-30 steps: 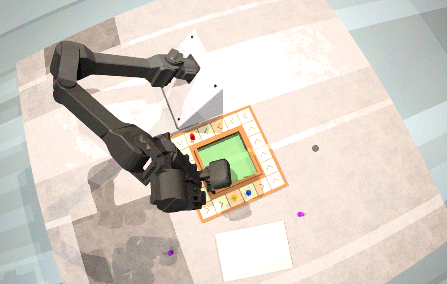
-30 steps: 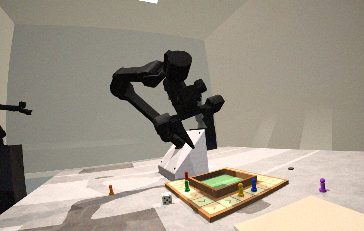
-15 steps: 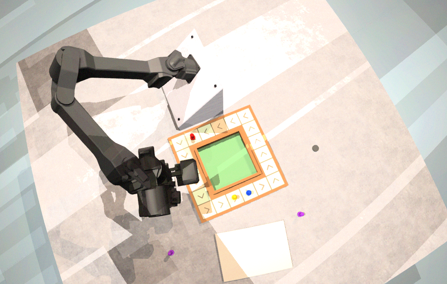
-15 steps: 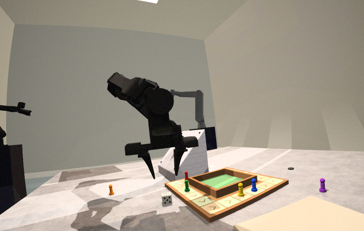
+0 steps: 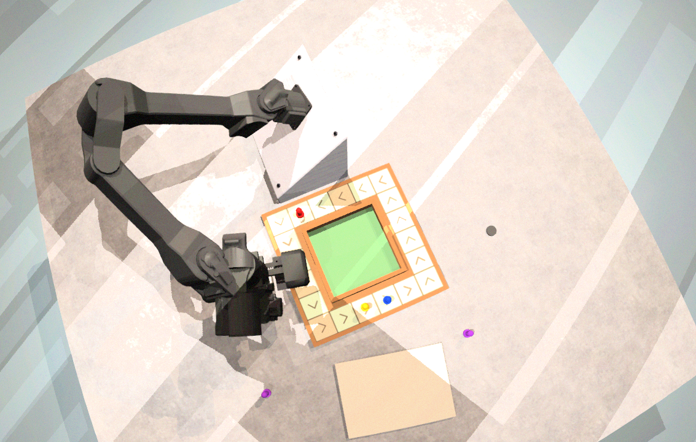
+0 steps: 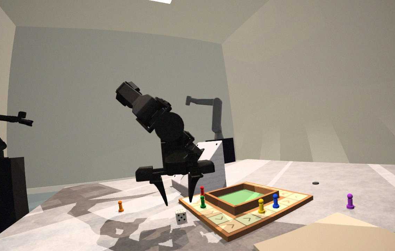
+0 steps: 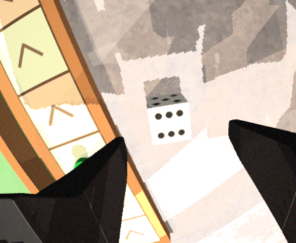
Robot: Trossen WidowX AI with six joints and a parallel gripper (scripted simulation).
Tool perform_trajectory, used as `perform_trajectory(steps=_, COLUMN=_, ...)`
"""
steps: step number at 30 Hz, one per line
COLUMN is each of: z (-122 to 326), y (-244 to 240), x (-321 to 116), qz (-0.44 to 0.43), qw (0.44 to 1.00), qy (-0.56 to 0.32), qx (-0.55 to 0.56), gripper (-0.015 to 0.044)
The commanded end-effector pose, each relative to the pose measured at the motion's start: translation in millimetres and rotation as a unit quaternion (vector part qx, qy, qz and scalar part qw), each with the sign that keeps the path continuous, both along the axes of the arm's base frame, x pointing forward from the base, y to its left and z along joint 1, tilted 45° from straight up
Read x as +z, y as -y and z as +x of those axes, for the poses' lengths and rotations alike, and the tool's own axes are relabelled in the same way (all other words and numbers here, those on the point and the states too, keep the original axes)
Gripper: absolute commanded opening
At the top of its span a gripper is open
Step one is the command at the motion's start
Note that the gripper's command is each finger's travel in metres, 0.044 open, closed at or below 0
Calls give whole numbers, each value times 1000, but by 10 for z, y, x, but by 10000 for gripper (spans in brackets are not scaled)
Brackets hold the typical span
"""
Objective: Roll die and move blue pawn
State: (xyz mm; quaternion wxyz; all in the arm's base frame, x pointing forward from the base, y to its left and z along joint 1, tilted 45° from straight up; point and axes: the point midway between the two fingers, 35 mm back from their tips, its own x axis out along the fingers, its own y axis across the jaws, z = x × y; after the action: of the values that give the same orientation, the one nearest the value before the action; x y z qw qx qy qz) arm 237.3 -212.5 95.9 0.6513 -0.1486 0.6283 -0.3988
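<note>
My gripper [image 6: 178, 203] [image 7: 178, 136] is open and empty, pointing down with its fingertips a little above the die. The white die [image 6: 180, 217] [image 7: 169, 123] rests on the table just outside the board; its top face shows six pips in the wrist view, and the arm hides it in the top view. The blue pawn [image 5: 387, 299] [image 6: 275, 201] stands upright on the board's track, one space ahead of the yellow pawn [image 5: 365, 307] [image 6: 261, 206]. The green-floored tray [image 5: 355, 252] [image 6: 241, 198] in the board's middle is empty.
A green pawn [image 6: 203, 202] [image 7: 80, 163] stands on the track close to the left finger in the wrist view. A red pawn [image 5: 300, 212] [image 6: 202, 191] is farther back. Off the board are an orange pawn [image 6: 120, 206], two purple pawns [image 5: 468, 333] [image 5: 266, 393], a tan panel [image 5: 394, 390] and a dark disc [image 5: 491, 231].
</note>
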Motion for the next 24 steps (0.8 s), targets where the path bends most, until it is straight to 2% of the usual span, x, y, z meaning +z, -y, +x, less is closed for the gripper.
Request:
perform_trajectory(steps=1, z=-11, y=38, x=-51, qz=2, qw=1000, qy=-2, qx=1, gripper=275)
perform_trajectory(steps=21, z=-49, y=242, x=-261, qz=2, qw=1000, qy=-2, qx=1, gripper=275)
perform_trajectory(steps=24, z=-49, y=242, x=-261, qz=2, qw=1000, qy=-2, qx=1, gripper=196)
